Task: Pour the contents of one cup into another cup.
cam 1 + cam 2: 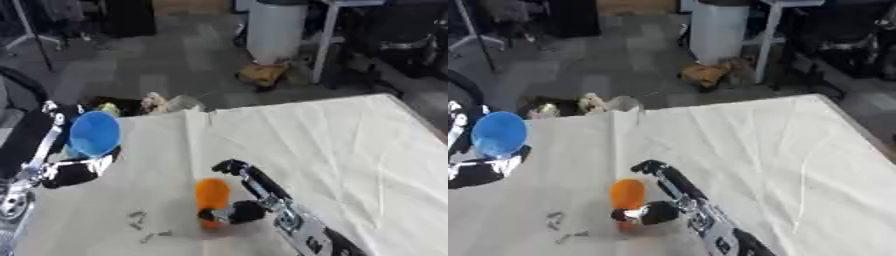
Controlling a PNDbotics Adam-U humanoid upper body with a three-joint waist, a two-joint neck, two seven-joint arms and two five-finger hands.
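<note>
An orange cup [211,196] stands upright on the white table cloth [332,145]. My right hand [248,197] is at its right side, thumb curled against its lower part and fingers stretched up behind it. A blue cup [94,133] is held at the left edge of the table by my left hand [74,170], lifted and tilted so that its round end faces the camera. Whether anything is inside either cup is hidden.
Several small grey bits [140,222] lie on the cloth near the front left. Beyond the table's far edge are clutter on the floor [144,104], a white bin [275,30] and a brown object [262,74].
</note>
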